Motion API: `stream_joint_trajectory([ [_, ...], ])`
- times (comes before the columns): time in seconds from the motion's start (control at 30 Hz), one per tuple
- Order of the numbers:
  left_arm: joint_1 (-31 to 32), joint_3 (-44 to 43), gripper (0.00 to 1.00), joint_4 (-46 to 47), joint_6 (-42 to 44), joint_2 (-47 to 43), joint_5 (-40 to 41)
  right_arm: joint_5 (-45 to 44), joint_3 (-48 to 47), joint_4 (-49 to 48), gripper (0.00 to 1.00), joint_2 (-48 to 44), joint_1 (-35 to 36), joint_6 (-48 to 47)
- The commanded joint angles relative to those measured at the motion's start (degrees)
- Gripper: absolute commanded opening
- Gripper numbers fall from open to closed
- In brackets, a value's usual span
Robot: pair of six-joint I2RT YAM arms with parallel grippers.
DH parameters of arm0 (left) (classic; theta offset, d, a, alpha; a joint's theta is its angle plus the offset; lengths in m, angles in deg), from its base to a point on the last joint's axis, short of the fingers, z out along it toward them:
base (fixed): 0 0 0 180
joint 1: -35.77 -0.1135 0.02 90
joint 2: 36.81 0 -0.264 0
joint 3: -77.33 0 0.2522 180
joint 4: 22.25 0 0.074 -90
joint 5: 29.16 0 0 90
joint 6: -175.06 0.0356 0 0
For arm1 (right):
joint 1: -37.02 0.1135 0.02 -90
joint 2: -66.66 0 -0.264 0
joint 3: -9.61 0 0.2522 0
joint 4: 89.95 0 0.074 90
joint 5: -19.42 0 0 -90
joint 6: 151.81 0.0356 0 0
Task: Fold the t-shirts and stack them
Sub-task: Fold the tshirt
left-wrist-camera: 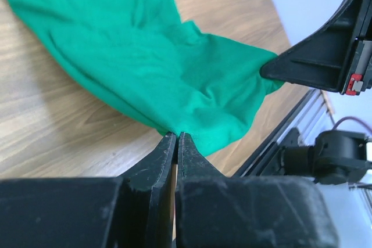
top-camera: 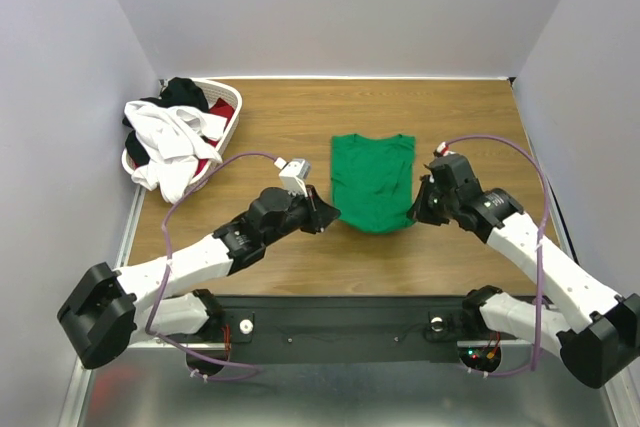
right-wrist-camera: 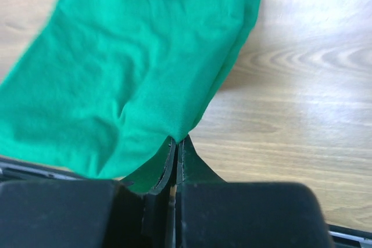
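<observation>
Left end effector [left-wrist-camera: 176, 137], jaws pressed together, pinches one near hem corner of the large bright green soft-cloth t-shirt [left-wrist-camera: 145, 56]; right end effector [right-wrist-camera: 176, 142] pinches the other corner likewise; the shirt spreads ahead of both, between them, on the wooden table [top-camera: 280, 117]; to fold well, I judge both should lift level, keep the hem taut, and carry it forward together towards the collar, avoiding skew.

Three cameras: one overhead, two wrist-mounted.
Overhead: high, from the near side, looking down on the whole bench [top-camera: 300, 107]. Wrist views: close, along left hand [left-wrist-camera: 176, 137] and right hand [right-wrist-camera: 176, 141]; all share the green t-shirt [top-camera: 372, 182].
</observation>
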Motion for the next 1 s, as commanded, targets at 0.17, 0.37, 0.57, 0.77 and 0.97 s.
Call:
stream_joint_trajectory([
  [0.17, -0.1, -7.3, 0.0, 1.7, 3.5, 3.9, 6.0, -13.3, -8.4, 0.7, 0.0, 4.3, 0.4, -1.7],
  [0.37, -2.8, -11.9, 0.0, 4.1, 6.1, 8.6, 5.5, -18.5, -14.6, -3.4, 0.0, 10.4, 0.4, -4.7],
  [0.57, -6.1, -15.9, 0.0, 6.2, 6.9, 13.8, 1.9, -24.5, -21.0, -4.3, 0.0, 18.3, 0.1, -7.1],
  [0.77, -10.0, -18.2, 0.0, 8.7, 7.0, 18.4, -2.3, -25.9, -25.6, -6.5, 0.0, 23.1, -1.7, -9.8],
  [0.97, -12.2, -22.3, 0.0, 10.2, 7.0, 23.7, -4.9, -25.1, -29.8, -8.6, 0.0, 29.0, -5.0, -12.1],
])
